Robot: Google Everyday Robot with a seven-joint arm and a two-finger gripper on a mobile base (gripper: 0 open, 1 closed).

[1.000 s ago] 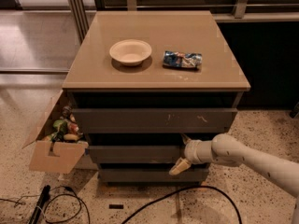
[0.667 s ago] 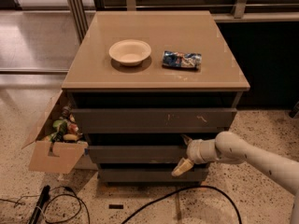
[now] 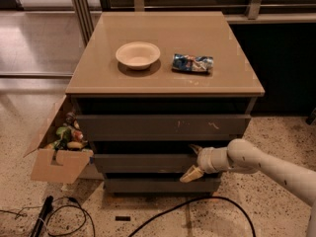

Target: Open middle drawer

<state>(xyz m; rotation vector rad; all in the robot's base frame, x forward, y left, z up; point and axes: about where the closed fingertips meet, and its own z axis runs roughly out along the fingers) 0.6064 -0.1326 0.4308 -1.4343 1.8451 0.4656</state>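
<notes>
The middle drawer (image 3: 143, 163) is the plain dark front between the scratched top front (image 3: 163, 127) and the short bottom front (image 3: 158, 184) of the cabinet. Its face sits about level with the fronts above and below it, and no interior shows. My gripper (image 3: 192, 162) reaches in from the right on a white arm and sits at the right end of this drawer front. Its fingers are spread. The upper one (image 3: 194, 148) is in the dark gap over the drawer's top edge. The tan lower one (image 3: 190, 175) lies across the front's bottom edge.
On the cabinet top (image 3: 163, 78) rest a cream bowl (image 3: 138, 55) and a blue can. An open cardboard box (image 3: 52, 164) with several items leans against the cabinet's left side. Black cables (image 3: 197, 206) cross the speckled floor in front. Glass panels and metal posts stand behind.
My fingers began to close at the drawer front. The middle drawer has not visibly moved.
</notes>
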